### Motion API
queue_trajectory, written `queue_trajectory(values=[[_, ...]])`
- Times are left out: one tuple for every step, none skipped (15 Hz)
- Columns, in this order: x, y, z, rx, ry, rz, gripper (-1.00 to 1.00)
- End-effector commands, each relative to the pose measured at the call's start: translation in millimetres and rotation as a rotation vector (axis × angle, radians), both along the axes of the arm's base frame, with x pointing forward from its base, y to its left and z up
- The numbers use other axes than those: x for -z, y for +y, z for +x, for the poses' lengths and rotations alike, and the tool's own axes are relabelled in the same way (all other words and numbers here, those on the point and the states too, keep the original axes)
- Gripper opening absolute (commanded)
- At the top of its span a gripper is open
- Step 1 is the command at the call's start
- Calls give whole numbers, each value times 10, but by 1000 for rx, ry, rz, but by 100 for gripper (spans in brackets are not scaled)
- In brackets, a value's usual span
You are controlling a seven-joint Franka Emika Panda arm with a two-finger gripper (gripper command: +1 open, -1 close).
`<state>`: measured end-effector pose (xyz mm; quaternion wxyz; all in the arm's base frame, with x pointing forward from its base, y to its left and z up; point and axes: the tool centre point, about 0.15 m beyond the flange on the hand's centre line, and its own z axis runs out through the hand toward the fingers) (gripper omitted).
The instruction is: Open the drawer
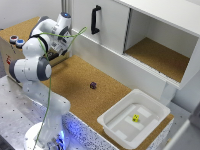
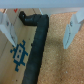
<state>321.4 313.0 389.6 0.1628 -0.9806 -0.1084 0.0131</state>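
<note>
In the wrist view a black bar handle lies on a wooden drawer front that carries a blue pixel-figure sticker. My gripper is open, with one light finger on each side of the handle; the other finger is over the cork surface. The fingers do not touch the handle. In the exterior view the gripper is low at the wooden box at the exterior view's left, and the arm hides part of the drawer front and handle.
Two round knobs sit on top of the wooden box. A white cabinet with a black door handle and an open compartment stands behind the cork table. A small dark cube and a white bin holding a yellow die are on the table.
</note>
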Motion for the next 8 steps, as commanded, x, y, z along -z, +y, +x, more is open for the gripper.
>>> queue_trajectory(values=[[141,85,62,-21,-1,39,100],[141,85,62,-21,-1,39,100],[141,85,62,-21,-1,39,100],[141,85,62,-21,-1,39,100],[141,85,62,-21,-1,39,100],[141,85,62,-21,-1,39,100],[95,16,62,9,-1,9,100],[190,20,129,28,19,5,100]])
